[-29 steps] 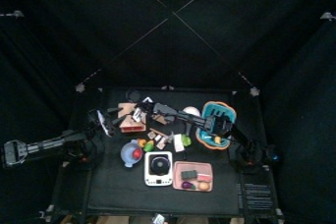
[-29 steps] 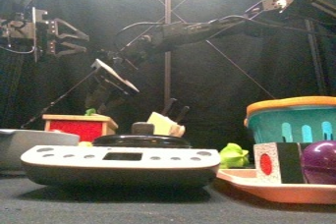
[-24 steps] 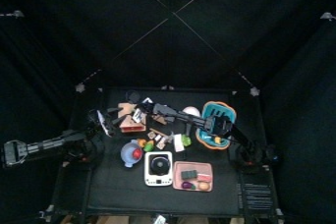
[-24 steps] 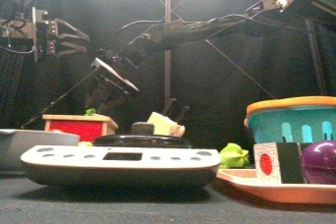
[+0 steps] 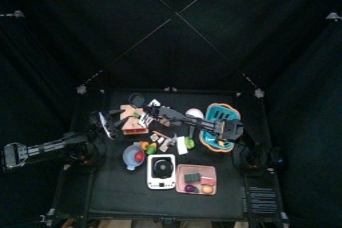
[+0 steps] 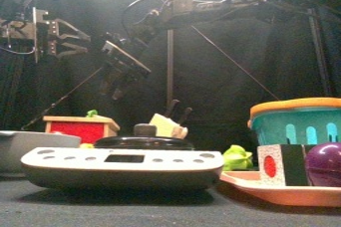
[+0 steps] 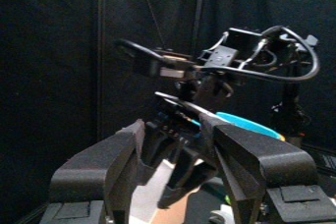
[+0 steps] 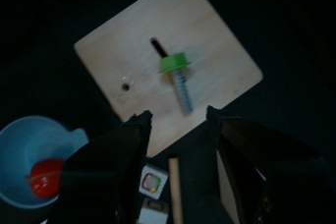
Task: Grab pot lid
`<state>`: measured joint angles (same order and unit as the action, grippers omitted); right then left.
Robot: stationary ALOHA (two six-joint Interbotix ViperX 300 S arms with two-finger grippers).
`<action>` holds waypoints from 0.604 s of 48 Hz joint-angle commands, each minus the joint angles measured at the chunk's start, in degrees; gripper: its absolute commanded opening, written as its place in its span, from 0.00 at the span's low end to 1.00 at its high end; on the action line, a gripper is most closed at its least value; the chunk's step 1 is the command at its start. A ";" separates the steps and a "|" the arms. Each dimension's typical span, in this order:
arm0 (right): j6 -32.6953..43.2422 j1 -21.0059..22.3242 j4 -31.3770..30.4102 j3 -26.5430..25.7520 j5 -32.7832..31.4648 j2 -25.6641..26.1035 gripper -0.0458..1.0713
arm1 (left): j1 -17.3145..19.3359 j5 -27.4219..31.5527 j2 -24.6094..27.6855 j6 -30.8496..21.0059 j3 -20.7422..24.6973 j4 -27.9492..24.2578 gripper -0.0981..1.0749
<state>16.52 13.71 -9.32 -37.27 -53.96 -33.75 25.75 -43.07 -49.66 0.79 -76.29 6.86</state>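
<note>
Up and a little toward the counter's right edge goes the right gripper (image 6: 123,60) since the earlier front view, with its long arm lifting along with it. Its jaws are spread wide and pinch nothing, and its wrist camera looks down on a wooden board (image 8: 132,51) with a green-headed bolt (image 8: 178,71) lying on it and a blue bowl (image 8: 33,159) beside it. That suggests a raised search over the clutter rather than a final descent. The left gripper (image 6: 54,34) hangs high over the left edge, jaws also apart and empty, probably parked out of the way. I cannot identify the pot lid with certainty. The likeliest candidate is the dark low dome (image 6: 134,141) on top of the white scale (image 6: 120,166) at the front edge of the counter (image 6: 134,206), well below the open right gripper and untouched. A teal basket (image 6: 300,126) stands toward the right edge. A small card (image 6: 270,163) near it carries a coloured mark, but no writing can be read anywhere.
</note>
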 commanded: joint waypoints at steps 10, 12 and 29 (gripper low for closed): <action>0.53 -3.78 1.05 8.70 -0.09 9.67 0.79 | -0.18 -0.44 0.09 0.09 0.62 -0.18 0.82; 1.32 -4.22 1.49 10.55 0.35 10.90 0.79 | -0.18 -0.44 0.09 0.18 0.62 -0.18 0.82; 14.33 -8.17 -1.49 30.50 10.81 21.36 0.79 | -0.18 -0.44 0.09 0.09 0.79 -0.18 0.82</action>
<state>29.62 6.59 -10.63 -10.20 -45.88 -17.67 25.66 -43.07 -49.66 0.79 -76.38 6.77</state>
